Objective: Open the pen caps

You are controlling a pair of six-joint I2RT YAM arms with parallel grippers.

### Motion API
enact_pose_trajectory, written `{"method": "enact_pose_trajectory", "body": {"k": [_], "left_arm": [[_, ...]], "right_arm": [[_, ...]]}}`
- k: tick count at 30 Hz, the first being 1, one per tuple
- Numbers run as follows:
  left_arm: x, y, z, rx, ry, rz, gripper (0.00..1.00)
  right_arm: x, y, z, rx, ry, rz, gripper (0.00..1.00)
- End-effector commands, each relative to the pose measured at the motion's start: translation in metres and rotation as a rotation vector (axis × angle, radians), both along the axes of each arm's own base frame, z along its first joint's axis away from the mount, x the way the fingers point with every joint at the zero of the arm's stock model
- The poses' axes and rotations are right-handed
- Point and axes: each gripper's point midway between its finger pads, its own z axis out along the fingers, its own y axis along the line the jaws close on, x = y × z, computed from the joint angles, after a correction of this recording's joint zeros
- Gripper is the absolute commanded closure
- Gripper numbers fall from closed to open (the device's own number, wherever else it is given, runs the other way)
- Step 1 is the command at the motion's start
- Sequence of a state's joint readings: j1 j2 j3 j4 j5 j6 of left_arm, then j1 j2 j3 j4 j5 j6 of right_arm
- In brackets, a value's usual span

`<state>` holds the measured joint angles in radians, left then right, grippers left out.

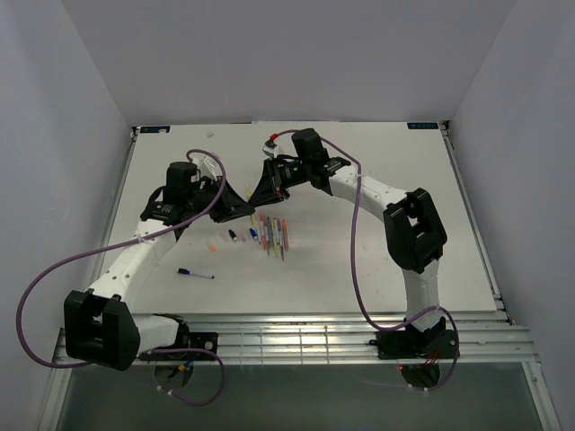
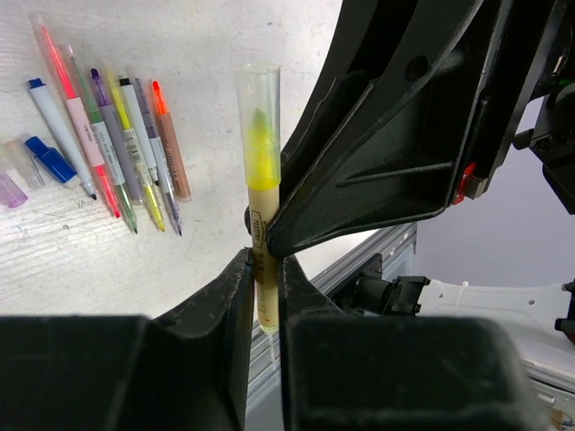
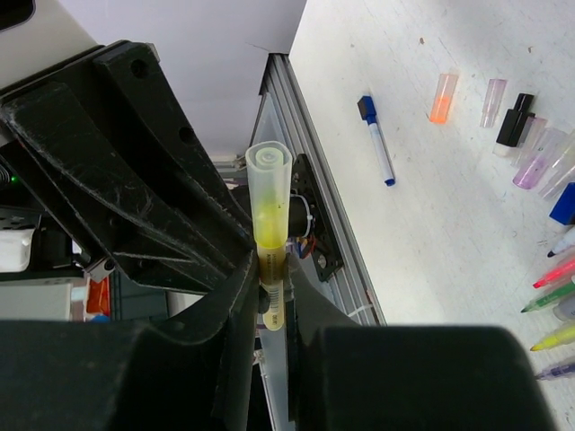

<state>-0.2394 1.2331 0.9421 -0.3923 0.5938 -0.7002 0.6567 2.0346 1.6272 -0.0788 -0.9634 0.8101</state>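
A yellow pen with its clear cap still on is held above the table between both grippers. My left gripper is shut on the pen's body. The right gripper's fingers press against the body just above. In the right wrist view my right gripper is shut on the same pen. Its cap sticks out past the jaws, and the left gripper's fingers are alongside. In the top view the two grippers meet at the pen.
A row of uncapped pens lies on the table, also in the top view. Loose caps lie beside it: orange, clear, black, blue. A blue-white pen lies alone nearer the front rail.
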Motion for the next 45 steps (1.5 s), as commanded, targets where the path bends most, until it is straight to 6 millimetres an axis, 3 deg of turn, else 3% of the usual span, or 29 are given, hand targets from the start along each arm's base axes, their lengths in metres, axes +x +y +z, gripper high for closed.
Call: {"method": "enact_pose_trajectory", "body": {"k": [1, 3, 6, 10, 16, 22, 39, 43, 45], "left_arm": [[0.003, -0.004, 0.025, -0.027, -0.087, -0.02, 0.7], [0.004, -0.001, 0.024, -0.005, -0.087, -0.001, 0.48], [0.008, 0.004, 0.025, 0.024, -0.092, 0.02, 0.34], [0.016, 0.008, 0.024, 0.058, -0.086, 0.054, 0.33], [0.023, 0.005, 0.019, 0.053, -0.071, 0.048, 0.39], [0.024, 0.003, 0.013, 0.045, -0.056, 0.042, 0.45], [0.024, -0.002, 0.009, 0.028, -0.035, 0.011, 0.55], [0.025, -0.003, 0.009, 0.027, -0.028, 0.016, 0.67], [0.027, -0.002, 0.01, 0.03, -0.027, 0.021, 0.78]], "right_arm": [[-0.008, 0.006, 0.013, 0.005, -0.046, 0.009, 0.92], [-0.009, 0.004, 0.011, -0.009, -0.045, 0.012, 0.92], [-0.014, -0.002, 0.003, -0.047, -0.042, 0.022, 0.92], [-0.026, -0.014, -0.007, -0.082, -0.054, 0.047, 0.92], [-0.043, -0.025, -0.004, -0.071, -0.038, 0.076, 0.92], [-0.04, -0.02, 0.01, -0.039, -0.051, 0.075, 0.92], [-0.033, -0.01, 0.026, 0.016, -0.042, 0.067, 0.92], [-0.037, -0.009, 0.025, 0.018, -0.036, 0.079, 0.92], [-0.039, -0.009, 0.023, 0.018, -0.035, 0.085, 0.92]]}}
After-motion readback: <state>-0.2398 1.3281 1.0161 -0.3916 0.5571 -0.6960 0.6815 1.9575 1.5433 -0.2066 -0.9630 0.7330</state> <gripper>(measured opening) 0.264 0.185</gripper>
